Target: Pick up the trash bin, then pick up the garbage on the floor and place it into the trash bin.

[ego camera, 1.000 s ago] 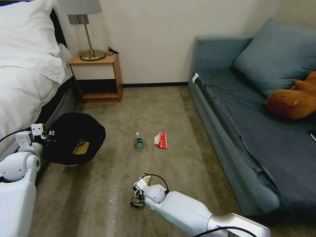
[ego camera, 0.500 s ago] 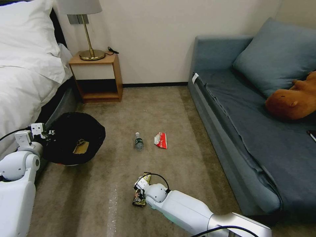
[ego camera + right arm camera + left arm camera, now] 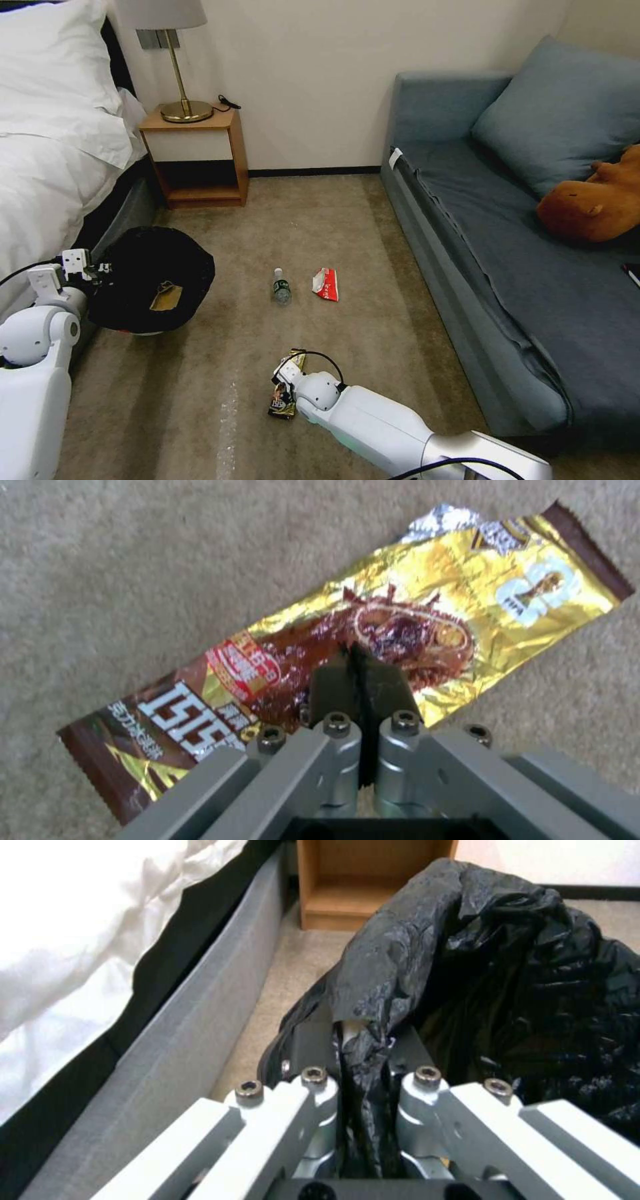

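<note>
my left end effector (image 3: pixel 363 1060) clamps black-bagged round white bin (image 3: pixel 152 280) rim, keeping it aloft; right end effector (image 3: pixel 357 667) pinched shut just over glossy gold-brown wrapper (image 3: pixel 347 660) lying flat.

Carpet (image 3: pixel 347 220), beige. Bin (image 3: pixel 152 279), black wrinkled liner, with a tan scrap (image 3: pixel 165 297) inside. Wrapper (image 3: pixel 373 645), glossy gold and brown, with white lettering and a red patch. Packet (image 3: pixel 326 285), red and white. Bottle (image 3: pixel 281 286), clear with a green label. Sofa (image 3: pixel 533 267), blue-grey.
</note>
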### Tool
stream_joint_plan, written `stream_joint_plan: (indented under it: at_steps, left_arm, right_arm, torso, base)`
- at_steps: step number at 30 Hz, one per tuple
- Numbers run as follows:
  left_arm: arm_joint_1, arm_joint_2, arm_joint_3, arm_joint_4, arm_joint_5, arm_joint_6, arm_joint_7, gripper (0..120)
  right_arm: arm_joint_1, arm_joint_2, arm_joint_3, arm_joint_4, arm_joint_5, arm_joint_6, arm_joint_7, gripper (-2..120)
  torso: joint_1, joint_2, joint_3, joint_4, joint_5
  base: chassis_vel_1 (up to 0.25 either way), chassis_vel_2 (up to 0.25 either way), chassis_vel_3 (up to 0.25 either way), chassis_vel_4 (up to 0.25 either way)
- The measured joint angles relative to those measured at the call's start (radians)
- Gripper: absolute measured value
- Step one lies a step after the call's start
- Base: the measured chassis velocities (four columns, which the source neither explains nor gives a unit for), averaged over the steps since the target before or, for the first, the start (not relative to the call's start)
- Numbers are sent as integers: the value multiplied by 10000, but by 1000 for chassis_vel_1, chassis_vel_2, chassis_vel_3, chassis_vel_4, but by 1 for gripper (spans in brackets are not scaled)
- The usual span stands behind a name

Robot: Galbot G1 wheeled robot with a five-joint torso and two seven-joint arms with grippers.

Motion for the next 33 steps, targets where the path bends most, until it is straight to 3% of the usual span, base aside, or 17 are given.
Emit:
stream_joint_plan:
  at_steps: [23, 26, 33]
  left_arm:
    - [-9, -278, 49, -552, -118, 196, -112, 7]
    - [30, -342, 48, -575, -119, 197, -114, 7]
    - [87, -380, 36, -706, -119, 194, -114, 7]
  right_arm:
    - [146, -142, -419, -90, 6, 417, -71, 1]
    - [151, -170, -475, -98, 32, 417, -17, 16]
    - [151, -177, -493, -135, 30, 430, 64, 36]
  torso:
    - [0, 1, -1, 0, 0]
    - [0, 0, 0, 0, 0]
    - [0, 1, -1, 0, -3]
  base:
    - [0, 0, 0, 0]
    - [0, 0, 0, 0]
    - [0, 0, 0, 0]
